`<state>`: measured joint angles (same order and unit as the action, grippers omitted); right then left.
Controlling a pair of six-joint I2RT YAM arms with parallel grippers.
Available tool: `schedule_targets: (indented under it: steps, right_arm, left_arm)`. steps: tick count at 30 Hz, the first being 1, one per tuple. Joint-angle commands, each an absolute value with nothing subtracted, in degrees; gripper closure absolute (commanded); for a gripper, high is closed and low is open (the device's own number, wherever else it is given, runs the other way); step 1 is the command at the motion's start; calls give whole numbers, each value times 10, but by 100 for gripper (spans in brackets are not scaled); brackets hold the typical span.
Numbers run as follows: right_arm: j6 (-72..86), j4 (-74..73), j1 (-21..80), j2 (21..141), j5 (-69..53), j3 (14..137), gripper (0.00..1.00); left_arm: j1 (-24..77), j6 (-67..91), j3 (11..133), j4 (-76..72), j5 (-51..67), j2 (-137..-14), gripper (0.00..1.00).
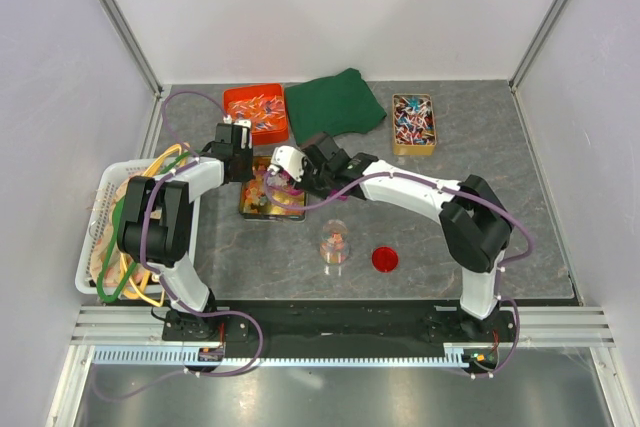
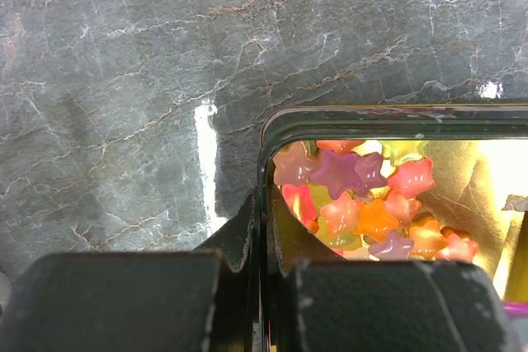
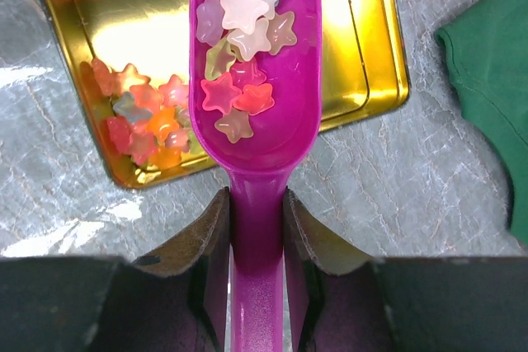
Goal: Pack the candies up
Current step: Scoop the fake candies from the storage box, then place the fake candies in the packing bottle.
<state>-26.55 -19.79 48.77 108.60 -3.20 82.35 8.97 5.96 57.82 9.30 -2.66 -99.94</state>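
Observation:
The candies are small star-shaped gummies in pink, orange, yellow and purple. Some lie in a gold tray (image 1: 285,209), seen in the left wrist view (image 2: 363,204) and the right wrist view (image 3: 144,121). My left gripper (image 2: 262,204) is shut on the gold tray's rim (image 2: 272,121) at its left edge (image 1: 244,167). My right gripper (image 3: 256,212) is shut on the handle of a magenta scoop (image 3: 260,133), held level over the tray (image 3: 355,39) with a heap of candies (image 3: 243,39) in its bowl. In the top view the right gripper (image 1: 297,175) hovers over the tray.
A clear jar (image 1: 335,247) holding a few candies stands in front of the tray, its red lid (image 1: 385,259) to its right. An orange bin (image 1: 257,112), a green cloth (image 1: 335,102) and a wooden box of wrapped sweets (image 1: 413,124) lie behind. A white basket (image 1: 100,237) sits at the left.

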Motion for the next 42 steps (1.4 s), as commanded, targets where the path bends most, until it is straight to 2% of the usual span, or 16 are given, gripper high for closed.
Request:
schedule_targets:
  steps: [1,11,19,28,33,42]
  right_arm:
    - [-258,-188,468,1042,-78,798,100]
    - [-265,-174,408,970,-152,747,100]
    - [-264,-182,346,908,-296,737,100]
    - [-260,-163,319,868,-320,719,100]
    - [-213,-147,278,838,-392,734,100]
    - [-332,-274,272,786,-329,744,100]
  left_arm:
    - [84,60,603,66,-34,-1003,98]
    - [77,55,606,62,-32,-1011,98]
    - [69,51,606,60,-16,-1017,98]
    - [67,46,606,59,-13,-1020,98]
    - [66,43,606,60,-12,-1020,98]
    - [64,36,607,60,-11,-1016,98]
